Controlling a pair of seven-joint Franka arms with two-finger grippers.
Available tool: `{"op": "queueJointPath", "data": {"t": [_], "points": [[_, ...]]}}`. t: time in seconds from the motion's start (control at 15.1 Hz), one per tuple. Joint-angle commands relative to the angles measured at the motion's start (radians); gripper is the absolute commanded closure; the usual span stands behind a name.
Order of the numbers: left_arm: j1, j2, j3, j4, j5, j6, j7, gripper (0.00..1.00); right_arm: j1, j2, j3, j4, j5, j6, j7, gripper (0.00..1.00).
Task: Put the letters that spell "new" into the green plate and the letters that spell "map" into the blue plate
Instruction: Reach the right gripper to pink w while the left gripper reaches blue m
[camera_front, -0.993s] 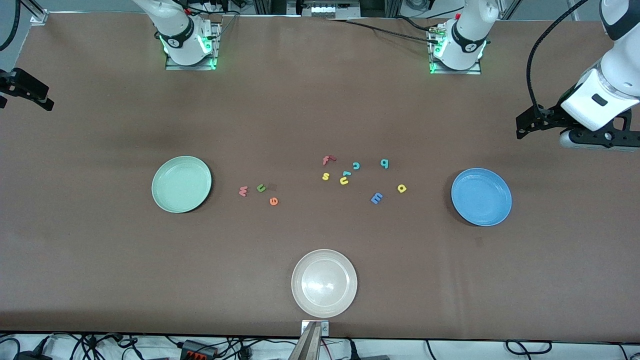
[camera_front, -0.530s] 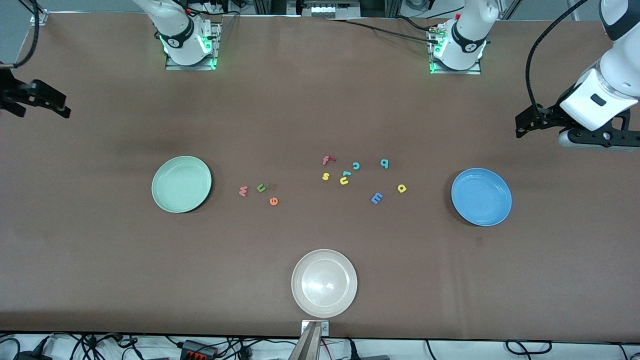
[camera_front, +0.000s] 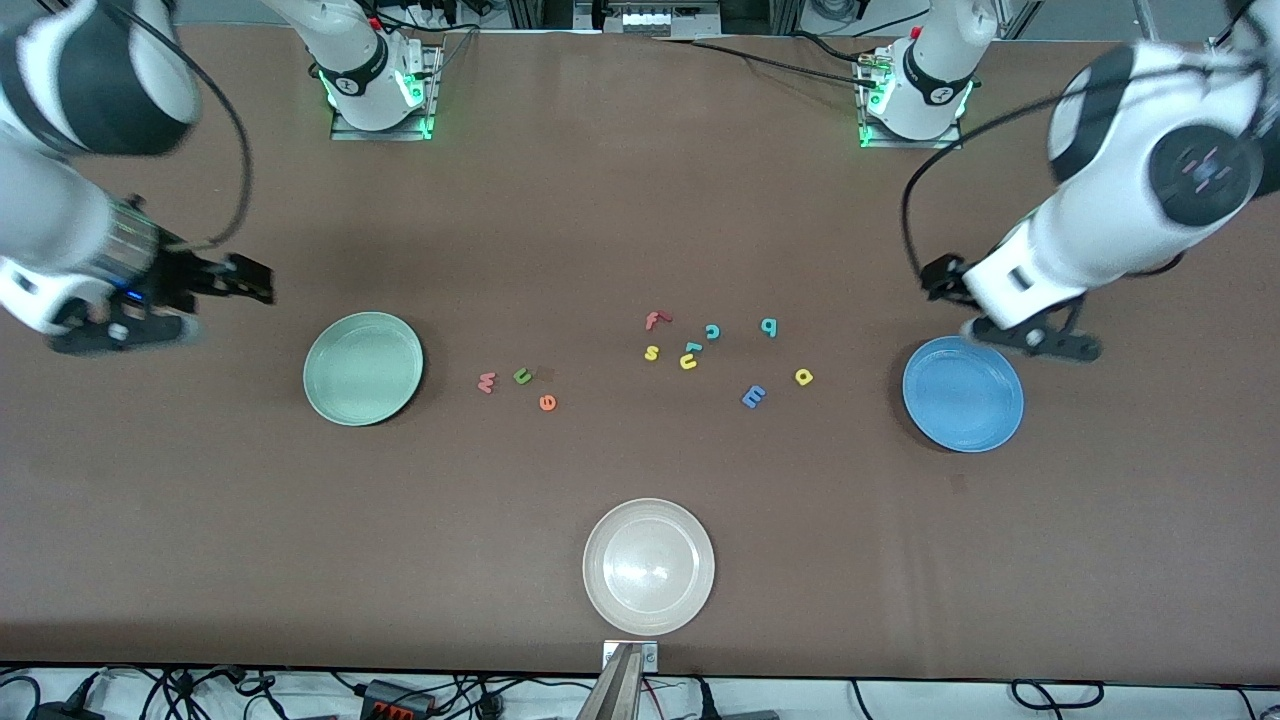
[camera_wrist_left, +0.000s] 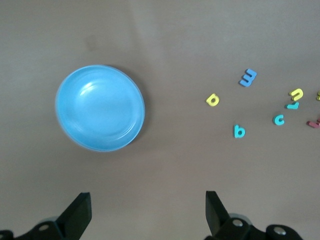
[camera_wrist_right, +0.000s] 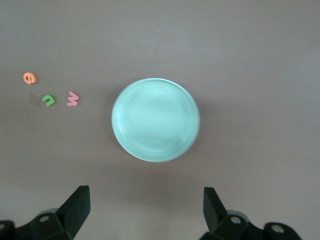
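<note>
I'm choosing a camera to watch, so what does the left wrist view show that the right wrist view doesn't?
Only the left wrist view: the blue plate, blue m, yellow a and teal p. Only the right wrist view: the green plate, orange e, green n and pink w. Both: brown table and that arm's own open gripper.

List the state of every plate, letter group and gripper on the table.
Pale mint-green round plate: empty.
Medium-blue round plate: empty.
Whitish-cream round plate: empty.
Foam letters w, n, e: loose on the table.
Foam letters m, a, p: loose on the table.
Left gripper: open, empty.
Right gripper: open, empty.
</note>
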Motion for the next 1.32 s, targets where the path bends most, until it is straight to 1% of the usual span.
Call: {"op": "queueJointPath", "data": {"t": [0.0,0.2,0.33,0.4,0.53,0.6,0.66,0.86,0.93,0.99,1.06,1.26], "points": [[-0.027,0.138,-0.003,0.091,-0.01,0.083,-0.017,0.0,0.093,0.09,-0.007,0.008,0.008,0.073,0.043,0.0],[-0.091,0.252,-0.008,0.09,-0.009,0.232,-0.015,0.0,0.16,0.196,-0.007,0.007,0.008,0.163,0.05,0.0],[-0.154,0.313,-0.008,0.082,-0.006,0.356,-0.015,0.0,0.208,0.261,-0.005,0.011,0.017,0.203,0.06,0.0],[-0.168,0.344,-0.008,0.079,-0.003,0.407,-0.015,0.0,0.229,0.275,-0.007,0.011,0.033,0.216,0.1,0.0],[-0.206,0.396,-0.008,0.075,0.002,0.479,-0.012,0.0,0.246,0.311,-0.007,0.013,0.037,0.246,0.253,0.0],[-0.218,0.43,-0.008,0.073,0.002,0.513,-0.011,0.0,0.25,0.325,-0.007,0.013,0.037,0.262,0.305,0.02],[-0.221,0.454,-0.008,0.071,0.002,0.547,-0.003,0.0,0.254,0.34,-0.007,0.013,0.037,0.272,0.345,0.07],[-0.232,0.484,-0.008,0.006,0.005,0.691,0.003,0.01,0.256,0.383,-0.007,0.013,0.039,0.312,0.434,0.18],[-0.234,0.49,-0.008,-0.019,0.007,0.732,0.004,0.08,0.263,0.4,-0.007,0.013,0.039,0.335,0.482,0.2],[-0.237,0.493,-0.008,-0.027,0.007,0.742,0.007,0.21,0.28,0.411,-0.007,0.013,0.037,0.358,0.532,0.22],[-0.254,0.493,-0.008,-0.033,0.007,0.74,0.008,0.3,0.291,0.42,-0.007,0.015,0.036,0.374,0.569,0.23],[-0.271,0.492,-0.008,-0.051,0.005,0.733,0.008,0.33,0.294,0.443,-0.008,0.013,0.036,0.401,0.599,0.26]]}}
